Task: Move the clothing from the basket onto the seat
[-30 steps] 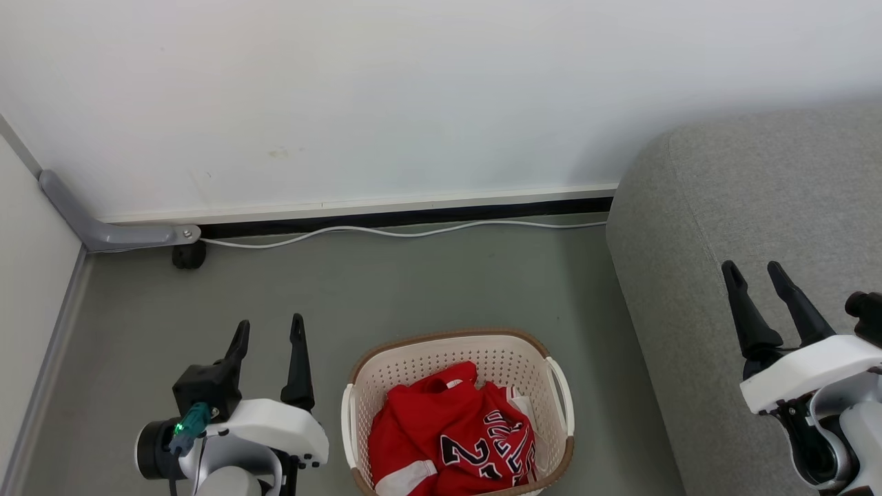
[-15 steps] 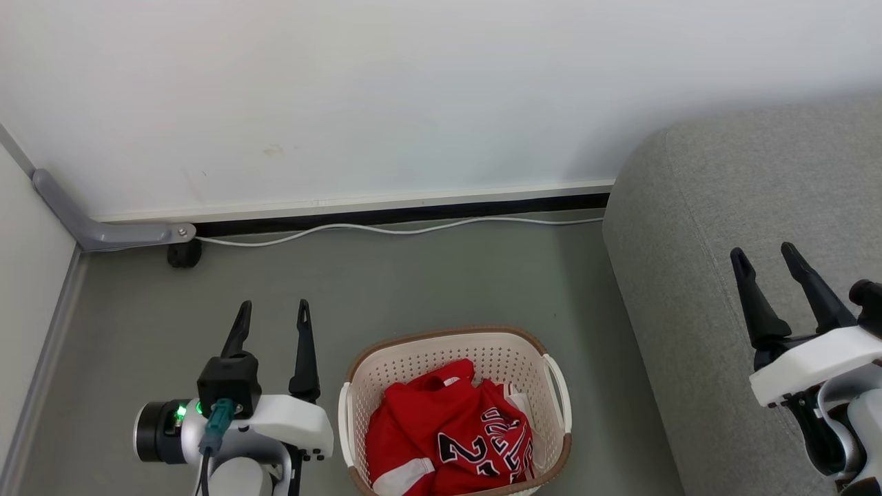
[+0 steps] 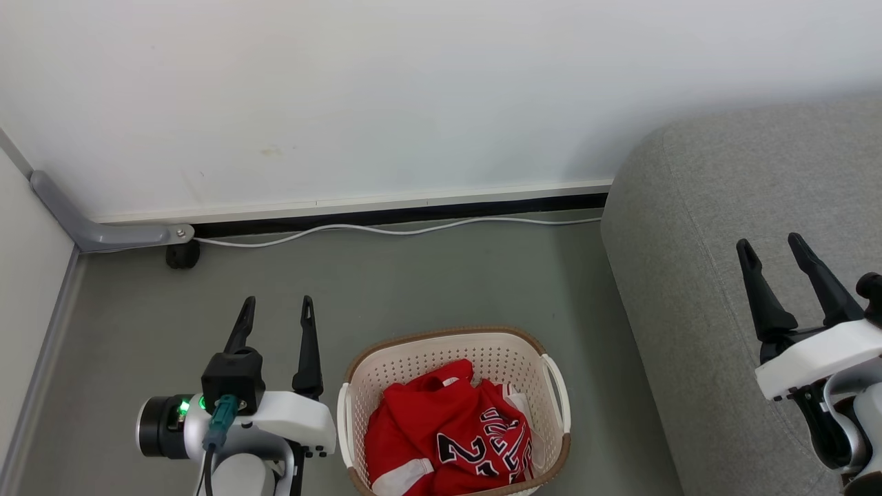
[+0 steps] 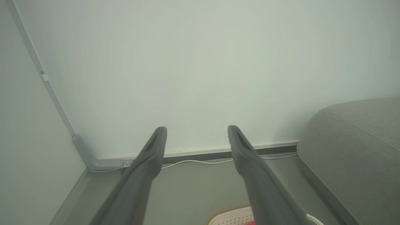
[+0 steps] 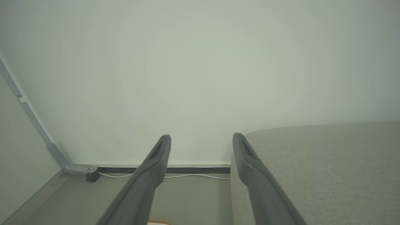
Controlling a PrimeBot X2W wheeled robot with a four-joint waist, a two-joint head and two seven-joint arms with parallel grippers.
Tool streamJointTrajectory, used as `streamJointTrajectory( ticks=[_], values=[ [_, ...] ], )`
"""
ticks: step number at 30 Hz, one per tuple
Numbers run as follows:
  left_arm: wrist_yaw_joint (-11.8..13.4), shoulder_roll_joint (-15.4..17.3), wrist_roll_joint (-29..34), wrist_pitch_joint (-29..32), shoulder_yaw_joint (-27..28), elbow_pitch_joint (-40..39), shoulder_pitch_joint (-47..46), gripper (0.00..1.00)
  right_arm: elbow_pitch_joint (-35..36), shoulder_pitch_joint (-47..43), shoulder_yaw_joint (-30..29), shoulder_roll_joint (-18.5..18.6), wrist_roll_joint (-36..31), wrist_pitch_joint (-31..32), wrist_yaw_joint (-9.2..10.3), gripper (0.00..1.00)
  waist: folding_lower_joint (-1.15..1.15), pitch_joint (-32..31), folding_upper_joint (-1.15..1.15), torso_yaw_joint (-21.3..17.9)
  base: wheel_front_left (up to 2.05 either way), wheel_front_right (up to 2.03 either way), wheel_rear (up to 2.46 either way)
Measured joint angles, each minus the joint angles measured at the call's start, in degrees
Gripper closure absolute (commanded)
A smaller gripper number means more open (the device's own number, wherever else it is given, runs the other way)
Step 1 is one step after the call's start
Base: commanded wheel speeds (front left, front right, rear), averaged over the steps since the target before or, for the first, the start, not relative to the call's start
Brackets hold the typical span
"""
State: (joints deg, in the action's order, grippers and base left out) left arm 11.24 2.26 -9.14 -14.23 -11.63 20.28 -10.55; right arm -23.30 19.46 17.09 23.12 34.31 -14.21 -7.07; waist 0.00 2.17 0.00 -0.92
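The red clothing (image 3: 448, 434), a jersey with black, white-edged numbers and a piece with a white stripe, lies bunched in the cream basket (image 3: 455, 348) on the floor at bottom centre. The grey seat (image 3: 696, 227) fills the right side. My left gripper (image 3: 278, 306) stands open just left of the basket, above the floor, with nothing between its fingers. My right gripper (image 3: 770, 245) is open over the seat, empty. In the left wrist view the open gripper (image 4: 197, 128) faces the wall, with the basket's rim (image 4: 231, 215) at the bottom edge. The right gripper (image 5: 201, 136) also faces the wall.
A white wall (image 3: 344, 89) with a skirting board runs across the back. A white cable (image 3: 386, 229) lies along its foot. A grey bracket (image 3: 103, 231) with a small black wheel (image 3: 182, 255) sits at the left corner. Grey floor (image 3: 413, 289) stretches between wall and basket.
The head camera has shifted slightly, so the whole scene slid a little. My left wrist has turned and its fingers moved a bit right. The right gripper rose slightly.
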Motion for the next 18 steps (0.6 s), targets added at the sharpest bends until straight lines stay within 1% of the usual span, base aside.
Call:
streamJointTrajectory(
  ticks=[9, 14, 18],
  values=[
    [0.23, 0.11, -1.19, 0.0, -1.45, 0.42, 0.01, 0.0, 1.7, 0.0, -0.82, 0.24, -0.07, 0.0, 0.0, 0.0, 0.0, 1.5, 0.0, -0.11, 0.0, 0.0, 0.0],
    [2.55, 0.18, -2.19, 0.0, -4.37, 0.08, -0.05, 0.0, 4.67, 0.01, -2.31, 1.38, 0.03, -0.01, 0.0, 0.0, 0.0, 3.87, 0.0, -0.19, 0.0, 0.0, 0.0],
    [5.47, 0.19, -3.78, 0.0, -7.75, -1.21, -1.17, 0.0, 7.44, 0.01, -3.44, 3.12, 0.71, -0.01, 0.0, 0.0, 0.0, 6.81, 0.0, -0.17, 0.0, 0.0, 0.0]
  ],
)
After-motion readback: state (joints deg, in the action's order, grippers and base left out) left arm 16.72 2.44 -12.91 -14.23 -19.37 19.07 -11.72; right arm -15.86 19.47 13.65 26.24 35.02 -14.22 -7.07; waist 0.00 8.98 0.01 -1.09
